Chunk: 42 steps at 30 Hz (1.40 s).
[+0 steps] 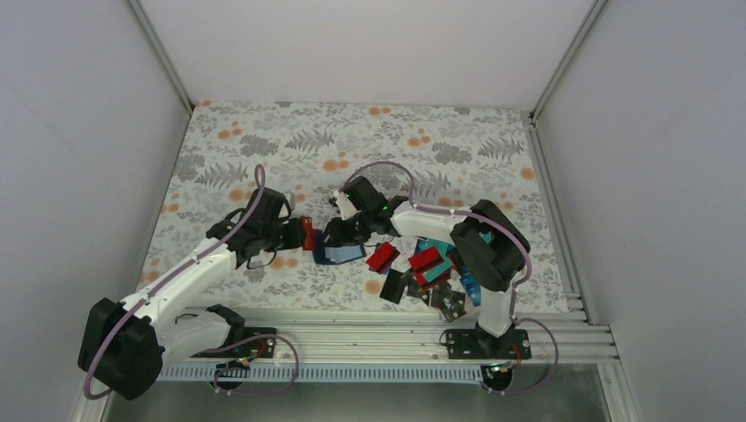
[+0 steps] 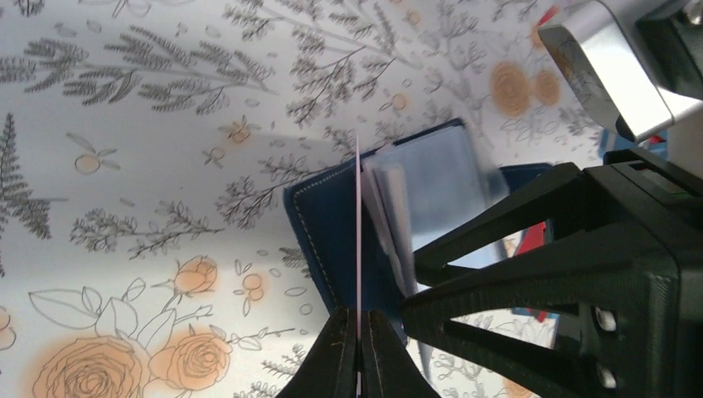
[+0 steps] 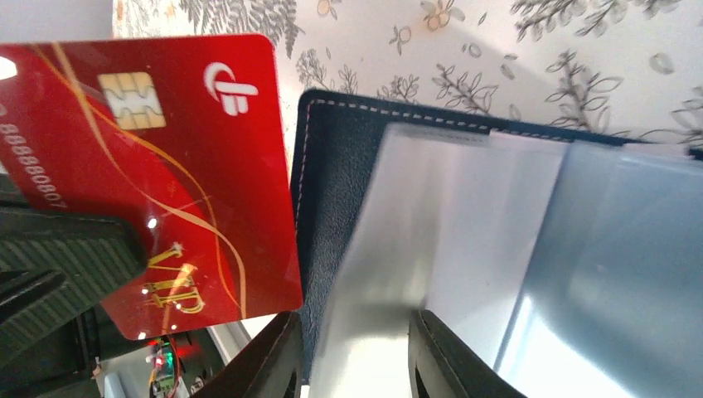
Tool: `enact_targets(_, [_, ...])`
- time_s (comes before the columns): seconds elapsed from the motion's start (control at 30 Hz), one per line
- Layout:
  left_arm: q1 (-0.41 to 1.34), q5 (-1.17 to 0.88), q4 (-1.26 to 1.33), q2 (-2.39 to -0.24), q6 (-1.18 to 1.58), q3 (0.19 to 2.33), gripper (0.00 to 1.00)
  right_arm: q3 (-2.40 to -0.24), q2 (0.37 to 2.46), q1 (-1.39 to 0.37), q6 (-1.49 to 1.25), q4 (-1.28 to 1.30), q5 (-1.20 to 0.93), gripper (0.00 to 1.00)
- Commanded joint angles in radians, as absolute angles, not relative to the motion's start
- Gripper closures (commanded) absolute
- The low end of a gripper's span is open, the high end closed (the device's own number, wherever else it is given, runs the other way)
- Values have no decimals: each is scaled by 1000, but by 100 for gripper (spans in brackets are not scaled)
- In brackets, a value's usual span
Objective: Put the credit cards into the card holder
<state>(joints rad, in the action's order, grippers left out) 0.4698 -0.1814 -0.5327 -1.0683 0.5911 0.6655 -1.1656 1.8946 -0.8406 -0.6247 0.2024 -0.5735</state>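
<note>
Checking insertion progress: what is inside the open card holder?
The card holder shows only clear plastic sleeves, with no card visible in them. Lower sleeves are covered by upper ones. The red card is outside, pinched in the left gripper.

Gold "VIP" on the red card [image 3: 157, 182] — white logo, embossed digits along its edge, partly legible

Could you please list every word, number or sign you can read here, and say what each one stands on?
"VIP": gold letters on the red card.
A white emblem, no letters: same card, beside its gold chip.
A row of embossed digits along that card's edge: partly cut off, not surely readable.
The card holder: no text visible.
The piled cards in the top view: too small to read.
</note>
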Motion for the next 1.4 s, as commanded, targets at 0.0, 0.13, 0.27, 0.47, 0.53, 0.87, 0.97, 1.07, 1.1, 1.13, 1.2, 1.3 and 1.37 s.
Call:
enact_targets(0.0, [474, -159, -561, -1055, 613, 631, 98, -1198, 1947, -864, -606, 196, -639, 64])
enact_targets(0.13, [473, -124, -565, -1004, 622, 642, 98, -1196, 1967, -865, -609, 147, -696, 61])
enact_targets(0.27, [470, -96, -554, -987, 635, 659, 98, -1193, 1992, -864, -606, 125, -719, 55])
enact_targets(0.47, [467, -141, -442, -1036, 642, 686, 98, -1181, 2026, -865, -597, 118, -709, 52])
enact_targets(0.53, [464, -161, -406, -1063, 641, 703, 98, -1175, 2033, -864, -590, 115, -709, 51])
enact_targets(0.87, [457, -233, -228, -1280, 606, 671, 98, -1151, 2033, -866, -559, 98, -709, 51])
enact_targets(0.97, [457, -272, -174, -1312, 618, 623, 98, -1154, 2037, -865, -550, 107, -703, 51])
enact_targets(1.07, [458, -331, -81, -1314, 650, 559, 98, -1160, 2036, -865, -546, 110, -706, 51])
enact_targets(1.1, [457, -348, -46, -1312, 661, 541, 98, -1162, 2036, -864, -545, 111, -708, 51])
enact_targets(1.13, [458, -355, -22, -1312, 671, 524, 98, -1162, 2035, -865, -543, 113, -710, 51])
enact_targets(1.2, [457, -355, 0, -1314, 683, 505, 98, -1162, 2032, -861, -539, 120, -712, 51])
enact_targets(1.3, [458, -337, -6, -1307, 686, 481, 98, -1160, 2017, -856, -535, 134, -721, 51])
enact_targets(1.37, [458, -329, -2, -1305, 684, 463, 98, -1161, 2004, -853, -529, 143, -737, 49])
